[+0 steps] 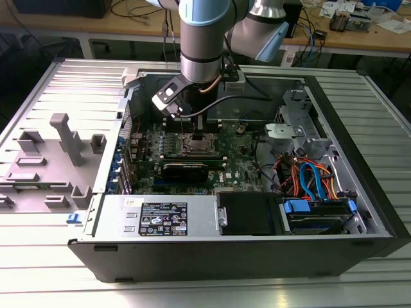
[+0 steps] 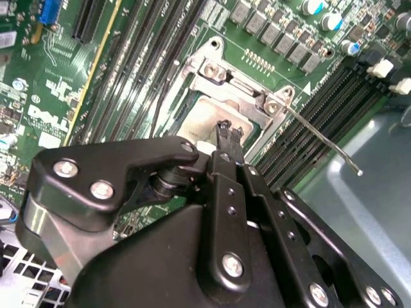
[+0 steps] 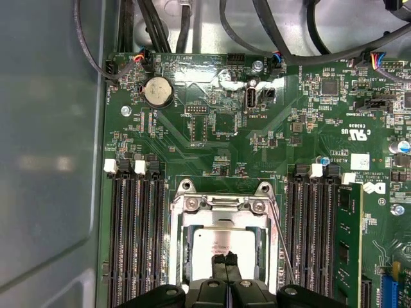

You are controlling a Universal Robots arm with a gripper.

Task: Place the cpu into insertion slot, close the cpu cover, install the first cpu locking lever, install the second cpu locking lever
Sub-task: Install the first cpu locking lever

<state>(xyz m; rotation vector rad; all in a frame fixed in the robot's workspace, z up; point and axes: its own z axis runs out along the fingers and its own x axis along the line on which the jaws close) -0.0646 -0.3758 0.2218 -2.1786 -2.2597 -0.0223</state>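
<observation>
The insertion slot (image 3: 225, 212) sits on the green board between the black memory slots. Its dull silver cpu (image 3: 215, 240) lies inside it and shows through the cut-out of the shiny cpu cover (image 3: 192, 204), which looks laid down flat around it. My gripper (image 3: 227, 259) is shut with nothing between its fingers, and its tips are on or just above the cpu top (image 2: 204, 122). A thin locking lever (image 2: 321, 140) juts out free from the socket's corner, and a second dark lever (image 2: 157, 109) runs along the other side. In the exterior view my gripper (image 1: 194, 128) hangs over the socket (image 1: 196, 145).
An open computer case (image 1: 359, 160) surrounds the board, with bundled orange and blue cables (image 1: 308, 179) at the exterior view's right and a black drive box (image 1: 247, 213) in front. Grey plastic fixtures (image 1: 64, 138) stand on the slatted table at the left. Cables (image 3: 257, 25) cross above the board.
</observation>
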